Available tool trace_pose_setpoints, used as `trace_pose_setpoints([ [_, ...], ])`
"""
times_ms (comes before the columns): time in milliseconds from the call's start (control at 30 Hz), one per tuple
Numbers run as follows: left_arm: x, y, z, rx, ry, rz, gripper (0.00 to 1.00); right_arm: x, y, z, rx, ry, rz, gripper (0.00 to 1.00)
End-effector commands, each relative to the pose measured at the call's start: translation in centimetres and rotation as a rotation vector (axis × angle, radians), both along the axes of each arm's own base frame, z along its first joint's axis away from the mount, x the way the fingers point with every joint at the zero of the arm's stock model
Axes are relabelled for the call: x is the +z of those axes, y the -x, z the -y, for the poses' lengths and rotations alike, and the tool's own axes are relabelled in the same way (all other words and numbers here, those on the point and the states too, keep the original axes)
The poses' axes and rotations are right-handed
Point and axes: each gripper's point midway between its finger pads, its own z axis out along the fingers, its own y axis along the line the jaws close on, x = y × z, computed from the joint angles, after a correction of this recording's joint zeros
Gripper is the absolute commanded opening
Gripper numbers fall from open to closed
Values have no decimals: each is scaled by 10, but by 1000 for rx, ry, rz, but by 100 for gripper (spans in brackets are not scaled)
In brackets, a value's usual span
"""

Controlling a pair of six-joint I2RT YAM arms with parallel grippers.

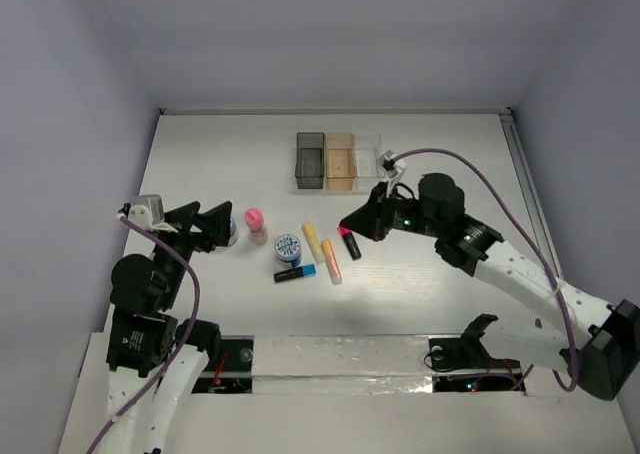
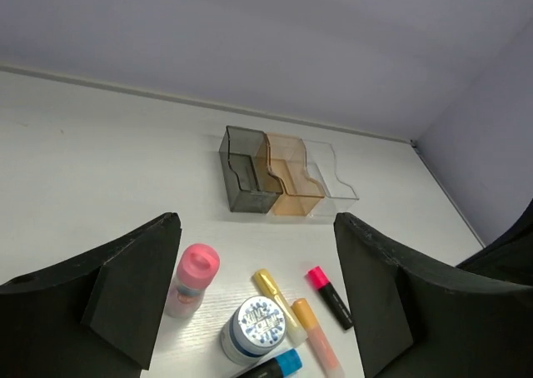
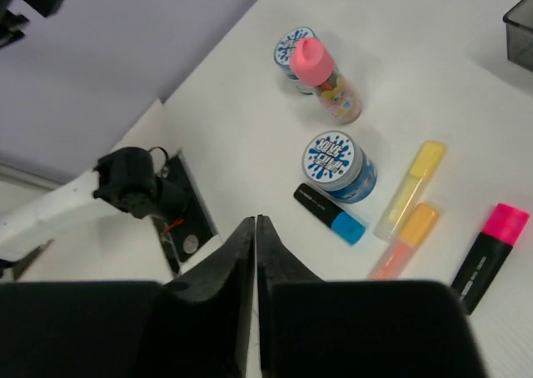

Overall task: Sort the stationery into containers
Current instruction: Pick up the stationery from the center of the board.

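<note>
"What's hidden?"
"From above, the left gripper (image 1: 211,224) covers most of one blue-and-white tub (image 1: 233,233) near the left edge."
"Anything cropped?"
"The left wrist view's bottom cuts the blue highlighter (image 2: 280,367). The right wrist view clips the grey bin (image 3: 521,30)."

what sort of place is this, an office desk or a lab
Probably a robot lab test cell, not an office: a white table boxed in by plain lilac walls, two black-and-white robot arms bolted at its near edge, and three joined dark grey, amber and clear plastic bins.
</note>
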Motion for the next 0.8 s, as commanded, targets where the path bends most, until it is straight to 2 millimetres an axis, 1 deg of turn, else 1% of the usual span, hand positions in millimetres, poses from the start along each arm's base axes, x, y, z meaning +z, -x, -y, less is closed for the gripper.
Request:
trace_pose_setpoints([
  [0,14,6,-5,18,-1,39,71,32,-7,-26,11,0,130,4],
  [33,14,9,-6,22,1,51,71,20,-10,-37,23,38,122,0],
  [67,11,9,-9,39,-2,43,71,15,-10,-44,29,57,121,0],
  [100,10,9,-11,47,-4,37,70,19,-5,-57,50,60,135,0],
  [133,9,10,-13,58,-7,26,69,16,-8,-63,44,80,147,0],
  [167,7,10,-15,70,4,16,67,3,-12,-74,52,112,134,0],
  [200,6,11,-15,70,12,16,61,1,-13,-81,56,122,139,0],
  [233,8,15,-16,69,19,38,58,5,-12,-90,55,125,157,0],
  [267,6,13,-23,111,19,40,52,-6,-16,-98,57,150,144,0],
  [300,6,12,-26,128,21,38,47,-9,-20,-102,54,158,142,0],
  [333,3,9,-28,143,19,21,39,-3,-21,-111,66,149,152,0],
  [367,-1,7,-30,162,29,4,32,-4,-21,-118,81,155,163,0],
  [400,-4,5,-31,168,33,-6,17,-17,-27,-126,87,184,156,0],
  [433,-8,2,-32,177,31,-21,10,-20,-26,-134,99,193,166,1],
  [467,-9,0,-34,192,33,-29,4,-14,-25,-144,115,192,199,4],
  [500,-13,-1,-41,236,38,-55,0,-17,-29,-148,115,202,204,13],
  [533,-14,-2,-43,247,41,-62,0,-32,-29,-158,136,226,191,21],
  [567,-17,-3,-42,244,40,-69,0,-30,-32,-165,145,220,201,32],
  [600,-16,-3,-41,236,42,-61,0,-33,-35,-171,154,221,200,51],
  [633,-15,-1,-41,231,43,-53,0,-51,-35,-181,167,249,183,58],
  [667,-15,-1,-42,239,44,-50,0,-55,-40,-184,157,258,182,66],
  [700,-15,-1,-43,245,47,-48,2,-59,-44,-188,148,267,182,77],
  [733,-15,-1,-45,256,48,-46,11,-69,-51,-193,138,284,176,81],
  [767,-16,-1,-43,244,44,-51,17,-78,-52,-194,137,312,159,84],
])
